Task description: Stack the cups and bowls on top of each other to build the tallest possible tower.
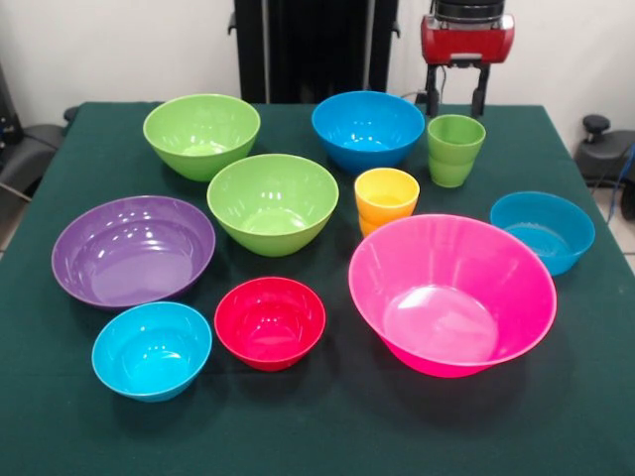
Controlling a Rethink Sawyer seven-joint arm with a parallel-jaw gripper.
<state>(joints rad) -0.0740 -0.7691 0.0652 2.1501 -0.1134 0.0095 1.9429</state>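
Note:
Every bowl stands apart on the green table [327, 426]; no tower is built. A huge pink bowl [451, 295] sits front right and a purple bowl [133, 249] at the left. Two lime green bowls stand at the back left [201, 135] and centre [273, 203]. Blue bowls sit at the back [368, 129] and right edge [542, 231]. Near the front are a cyan bowl [152, 349] and a red bowl [270, 322]. The yellow-orange cup [386, 199] and green cup [455, 150] stand upright. My gripper [457, 97] hangs open above the back, just behind the green cup, holding nothing.
A dark pedestal column [315, 45] rises behind the table. A black chair part [607, 149] sits off the right edge, and dark gear [25, 149] off the left edge. Bare green cloth runs along the front edge.

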